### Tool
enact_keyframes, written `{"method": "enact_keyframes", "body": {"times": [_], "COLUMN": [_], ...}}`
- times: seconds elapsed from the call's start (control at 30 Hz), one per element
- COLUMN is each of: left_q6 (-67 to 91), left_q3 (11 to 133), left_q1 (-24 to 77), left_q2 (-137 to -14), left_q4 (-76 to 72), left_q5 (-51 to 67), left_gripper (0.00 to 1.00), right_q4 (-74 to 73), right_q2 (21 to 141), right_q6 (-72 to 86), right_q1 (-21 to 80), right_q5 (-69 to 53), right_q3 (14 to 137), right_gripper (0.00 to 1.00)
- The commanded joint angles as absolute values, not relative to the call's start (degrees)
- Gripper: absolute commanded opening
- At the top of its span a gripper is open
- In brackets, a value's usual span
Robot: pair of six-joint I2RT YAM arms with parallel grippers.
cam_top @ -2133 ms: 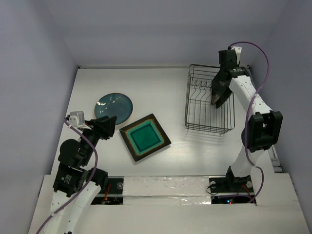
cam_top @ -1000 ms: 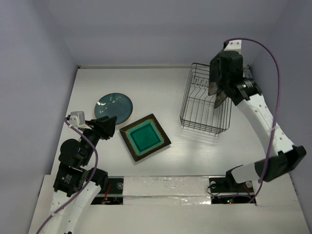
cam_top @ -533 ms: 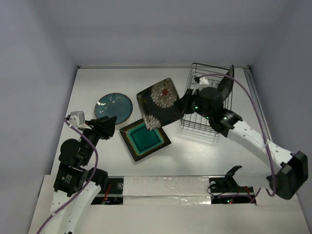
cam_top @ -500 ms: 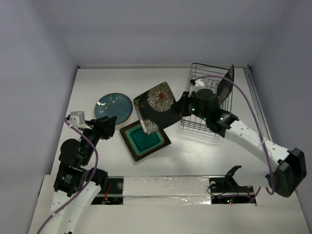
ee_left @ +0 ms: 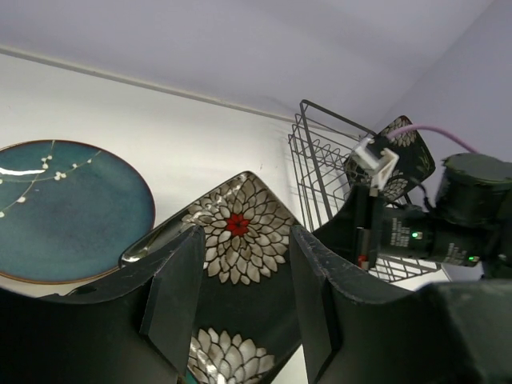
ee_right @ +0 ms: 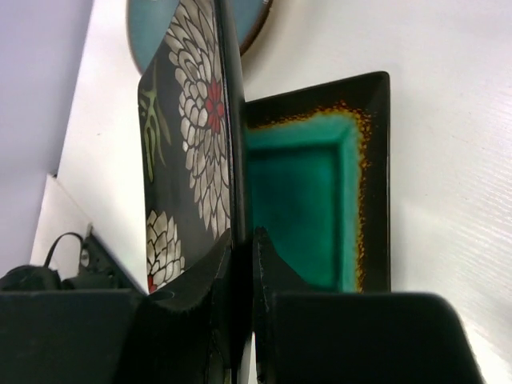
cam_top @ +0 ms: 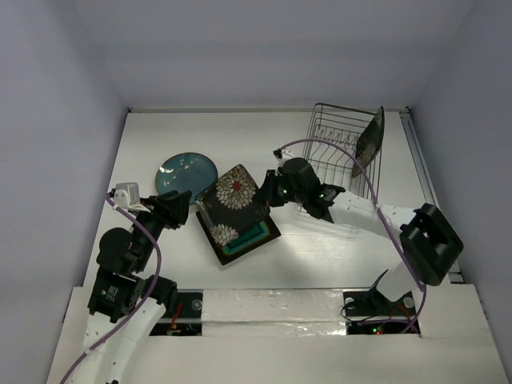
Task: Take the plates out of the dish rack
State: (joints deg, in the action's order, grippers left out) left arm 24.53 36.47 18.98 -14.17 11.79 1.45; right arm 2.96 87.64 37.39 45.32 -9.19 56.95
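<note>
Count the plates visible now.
4: a round teal plate at the left; a square teal plate beside it; a square black flowered plate held over that by the right end effector; a second black flowered plate in the black wire rack.

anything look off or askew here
Nothing spilled or broken. The black floral plate, pinched at its rim by the right end effector, is tilted over the square teal plate rather than flat.
</note>
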Motion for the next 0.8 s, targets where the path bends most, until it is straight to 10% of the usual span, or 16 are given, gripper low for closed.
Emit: {"method": "enact_keyframes", "body": {"times": [0.0,0.47,0.77], "left_q6": [24.3,24.3,24.3], "left_q3": [36.4,36.4,36.3], "left_q1": [18.5,18.0,18.0], "left_q2": [-13.9,-13.6,-13.5], "left_q4": [8.8,8.6,8.7], "left_q5": [1.8,2.2,2.0], "left_gripper": [0.43,0.43,0.43], "right_q4": [18.3,18.0,12.7], "right_q2": [88.1,91.8,92.5], "right_q6": [42.4,43.5,41.5], "right_q1": [45.2,46.2,47.3], "right_q5": [-10.5,-10.6,-6.5], "right_q3": [57.9,52.5,50.0], "right_gripper": [0.0,0.02,0.29]}}
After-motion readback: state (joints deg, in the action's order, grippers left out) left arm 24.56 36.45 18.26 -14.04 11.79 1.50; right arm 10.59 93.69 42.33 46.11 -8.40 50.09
